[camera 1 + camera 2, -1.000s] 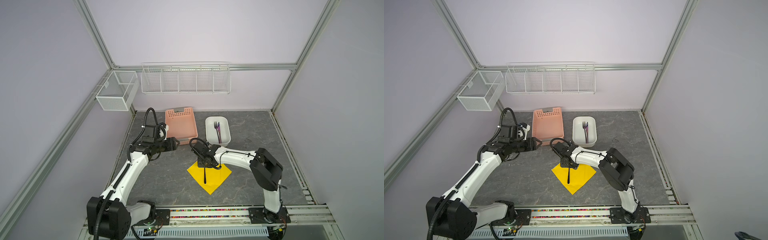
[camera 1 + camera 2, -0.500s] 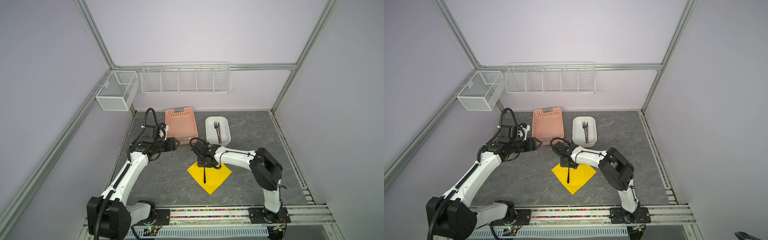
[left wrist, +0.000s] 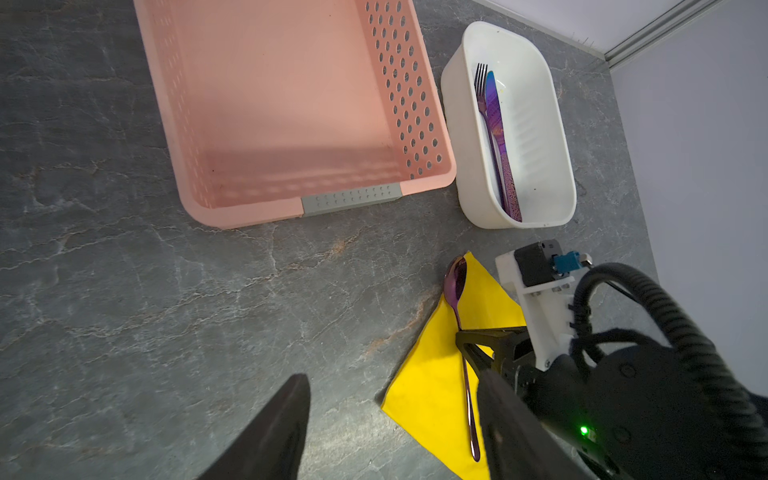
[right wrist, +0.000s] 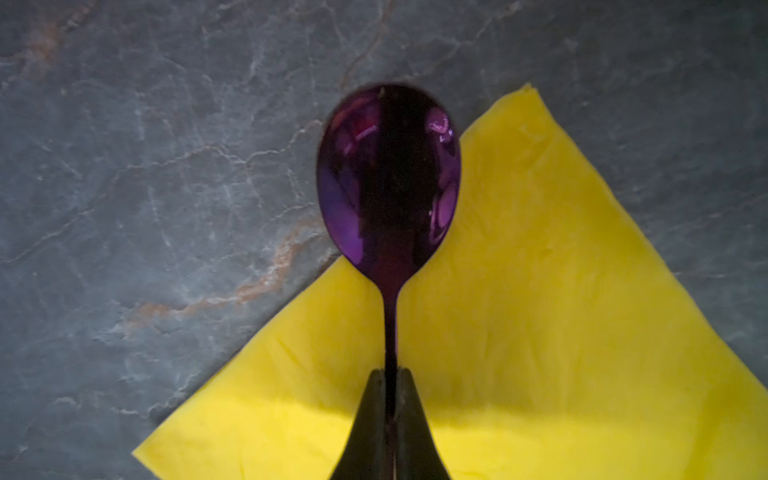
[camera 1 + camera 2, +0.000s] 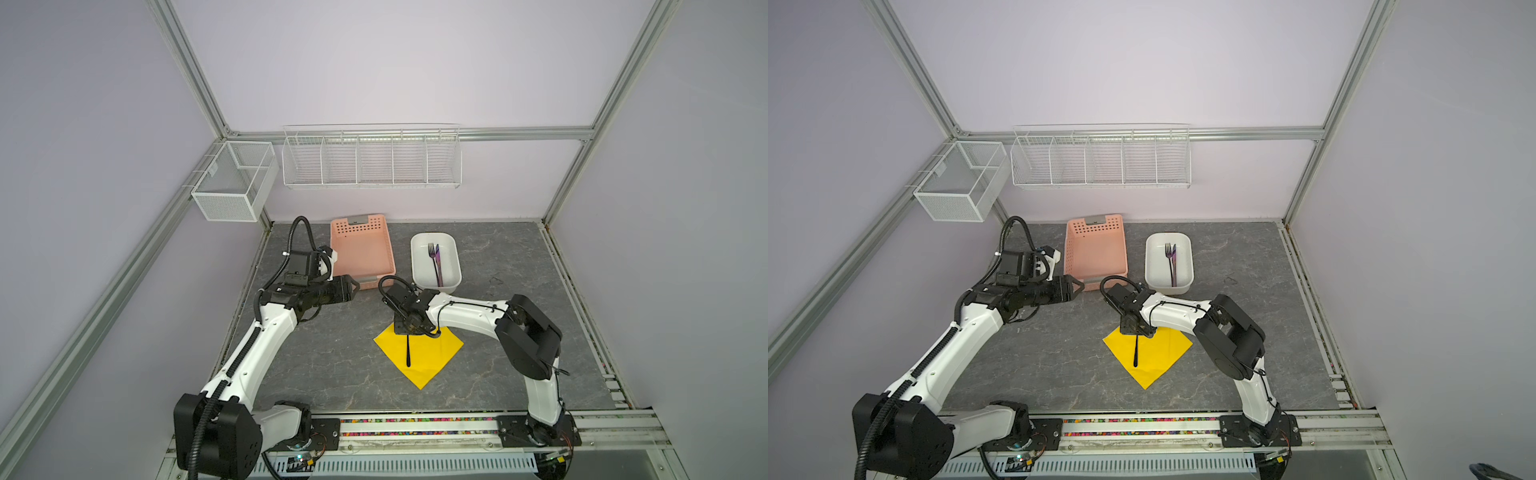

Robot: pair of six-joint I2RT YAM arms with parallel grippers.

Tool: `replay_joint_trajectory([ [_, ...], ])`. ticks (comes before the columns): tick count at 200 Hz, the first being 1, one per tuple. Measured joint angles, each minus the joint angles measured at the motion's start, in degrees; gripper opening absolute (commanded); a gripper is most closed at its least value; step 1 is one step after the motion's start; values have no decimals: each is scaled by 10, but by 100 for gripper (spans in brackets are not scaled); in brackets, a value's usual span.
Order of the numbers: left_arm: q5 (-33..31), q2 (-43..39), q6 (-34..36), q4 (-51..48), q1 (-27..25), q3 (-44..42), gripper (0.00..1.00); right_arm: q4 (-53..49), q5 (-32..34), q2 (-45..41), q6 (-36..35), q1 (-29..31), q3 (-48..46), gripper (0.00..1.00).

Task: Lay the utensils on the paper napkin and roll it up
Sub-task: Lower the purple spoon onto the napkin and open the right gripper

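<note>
So, in both top views the right arm reaches across to the middle, wrist bent down, with the right tool [image 5: 409, 334] over the far corner of the paper napkin [image 5: 436, 357] on the table [image 5: 332, 361]. The left arm is bent, and its left tool [image 5: 354, 286] sits beside the pink basket [image 5: 361, 257]. Only the spoon [image 5: 409, 353] handle shows, running front to back.

The left wrist view adds the bowl pointing toward the white tub [image 3: 552, 137], which holds the fork [image 3: 481, 83] and knife [image 3: 498, 137]. It also shows the left tool's fingers [image 3: 282, 424] spread apart.

The right wrist view shows the right tool clamped on the spoon's neck, bowl half off the napkin.
</note>
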Motion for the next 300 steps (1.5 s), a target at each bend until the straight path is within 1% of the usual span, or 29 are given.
replay_joint_trajectory([
  [21, 0, 0, 0, 0, 0, -1, 65, 0, -3, 3, 0, -1, 0, 9],
  [160, 0, 0, 0, 0, 1, -1, 65, 0, -5, 4, -2, -2, 1, 21],
  [207, 0, 0, 0, 0, 3, -2, 65, -3, -5, 0, -2, -2, 2, 23],
  [228, 0, 0, 0, 0, 3, -2, 65, -12, -4, -20, -2, -2, 2, 23],
  [268, -2, 0, 0, 0, 3, -4, 65, -24, -1, -85, -17, -5, 4, 24],
  [300, -6, 0, 1, 0, 3, -4, 65, -44, -3, -109, -44, -26, 24, 24],
])
